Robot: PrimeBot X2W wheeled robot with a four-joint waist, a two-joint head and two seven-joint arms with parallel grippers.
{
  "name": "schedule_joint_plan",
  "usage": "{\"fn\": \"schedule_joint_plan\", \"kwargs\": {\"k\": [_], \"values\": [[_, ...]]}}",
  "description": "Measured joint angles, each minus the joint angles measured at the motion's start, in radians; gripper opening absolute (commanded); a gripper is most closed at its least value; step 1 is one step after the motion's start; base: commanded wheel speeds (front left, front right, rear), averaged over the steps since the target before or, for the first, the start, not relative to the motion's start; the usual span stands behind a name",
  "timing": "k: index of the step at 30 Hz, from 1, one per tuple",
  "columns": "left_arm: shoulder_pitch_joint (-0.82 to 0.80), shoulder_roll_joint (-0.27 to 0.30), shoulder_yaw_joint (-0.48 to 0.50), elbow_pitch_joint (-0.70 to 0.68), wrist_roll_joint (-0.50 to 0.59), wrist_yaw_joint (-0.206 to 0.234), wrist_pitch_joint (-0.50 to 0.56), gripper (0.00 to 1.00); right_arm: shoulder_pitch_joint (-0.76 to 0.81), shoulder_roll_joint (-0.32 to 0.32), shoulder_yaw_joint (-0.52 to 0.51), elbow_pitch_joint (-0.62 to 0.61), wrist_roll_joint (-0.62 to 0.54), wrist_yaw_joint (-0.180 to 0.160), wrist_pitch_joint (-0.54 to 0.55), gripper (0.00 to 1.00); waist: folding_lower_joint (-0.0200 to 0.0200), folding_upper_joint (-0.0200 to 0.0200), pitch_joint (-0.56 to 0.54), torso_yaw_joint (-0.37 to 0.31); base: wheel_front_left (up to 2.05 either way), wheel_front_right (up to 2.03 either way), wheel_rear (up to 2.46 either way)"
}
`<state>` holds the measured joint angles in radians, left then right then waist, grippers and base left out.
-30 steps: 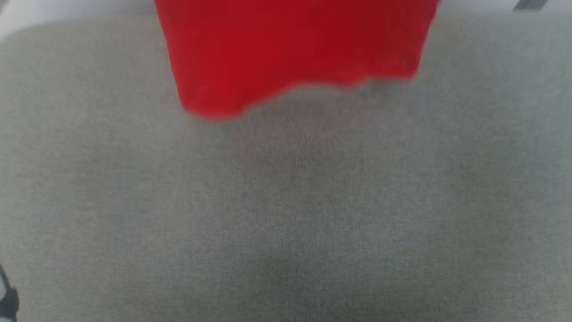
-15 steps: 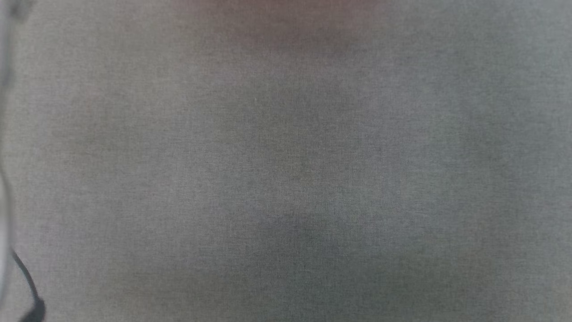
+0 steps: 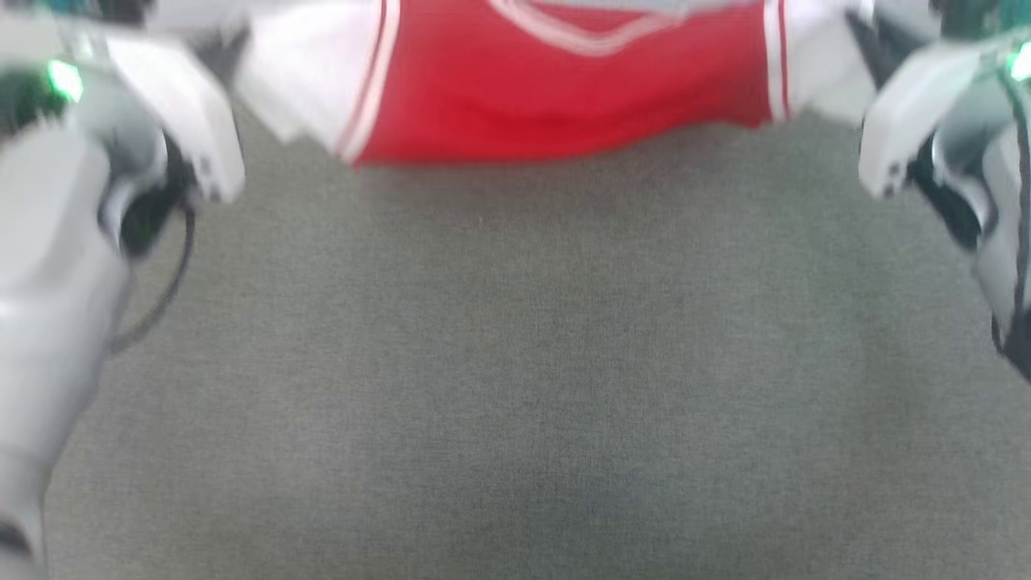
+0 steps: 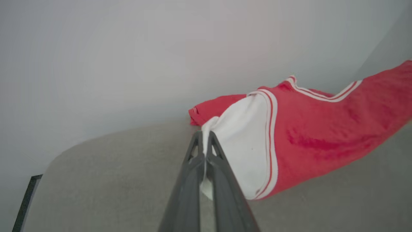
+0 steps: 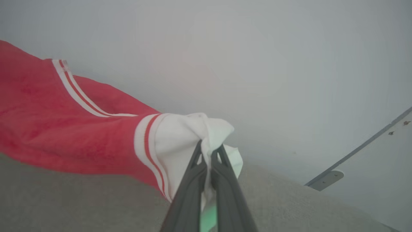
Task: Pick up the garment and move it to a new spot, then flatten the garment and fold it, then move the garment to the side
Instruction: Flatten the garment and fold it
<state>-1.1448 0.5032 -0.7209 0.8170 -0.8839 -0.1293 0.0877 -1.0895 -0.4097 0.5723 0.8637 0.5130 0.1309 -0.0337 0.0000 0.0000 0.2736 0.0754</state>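
1. The left gripper (image 4: 203, 138) has two long dark fingers pressed together, clamped on the edge of one white sleeve.
2. The right gripper (image 5: 209, 149) also has its fingers together, pinching the bunched cloth of the other white sleeve.
3. One red basketball jersey (image 3: 556, 97) with white sleeves and white-and-red striped trim. It is stretched sideways between the two grippers and sags in the middle, at the far side of the work surface. I cannot tell whether its lower edge touches that surface.
4. Two pale grey forearms, the left (image 3: 48, 242) and the right (image 3: 991, 225), flank the jersey, each with a green light.
5. A thin black cable (image 3: 165, 290) loops beside the left forearm.
6. The grey woven fabric surface (image 3: 515, 362) has rounded corners and lies beneath everything.
7. A plain pale wall (image 4: 128, 48) stands behind.
8. A grey metal rail with a bracket (image 5: 325, 178) is fixed to the wall, beyond the right gripper.
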Motion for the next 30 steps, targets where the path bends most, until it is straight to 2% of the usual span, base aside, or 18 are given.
{"fn": "schedule_joint_plan", "kwargs": {"k": [4, 8, 11, 21, 25, 30], "values": [[0.139, 0.059, -0.017, -0.104, -0.073, 0.000, 0.066, 0.00, 0.122, -0.071, 0.056, -0.140, 0.108, 0.000, 0.070, 0.00, 0.0000, 0.0000, -0.042, 0.002, 0.00, 0.00, 0.00], [0.277, 0.141, -0.035, -0.242, -0.114, 0.000, 0.107, 0.00, 0.250, -0.159, 0.109, -0.303, 0.191, 0.000, 0.140, 0.00, 0.0000, 0.0000, -0.077, 0.001, 0.00, 0.00, 0.00], [0.381, 0.201, -0.045, -0.347, -0.136, 0.021, 0.142, 0.00, 0.338, -0.230, 0.124, -0.399, 0.235, 0.000, 0.180, 0.00, 0.0000, 0.0000, -0.096, 0.000, 0.00, 0.00, 0.00], [0.702, 0.398, -0.077, -0.662, -0.198, 0.199, 0.229, 0.00, 0.623, -0.376, 0.100, -0.656, 0.310, 0.000, 0.294, 0.00, 0.0000, 0.0001, -0.108, -0.017, 0.00, 0.00, 0.00], [0.781, 0.439, -0.101, -0.718, -0.206, 0.257, 0.244, 0.00, 0.729, -0.419, 0.101, -0.742, 0.355, 0.000, 0.366, 0.00, 0.0000, 0.0000, -0.102, -0.021, 0.00, 0.00, 0.00], [0.836, 0.446, -0.108, -0.745, -0.215, 0.313, 0.242, 0.00, 0.824, -0.445, 0.061, -0.804, 0.397, 0.000, 0.424, 0.00, 0.0000, 0.0000, -0.093, -0.026, 0.00, 0.00, 0.00]]}}
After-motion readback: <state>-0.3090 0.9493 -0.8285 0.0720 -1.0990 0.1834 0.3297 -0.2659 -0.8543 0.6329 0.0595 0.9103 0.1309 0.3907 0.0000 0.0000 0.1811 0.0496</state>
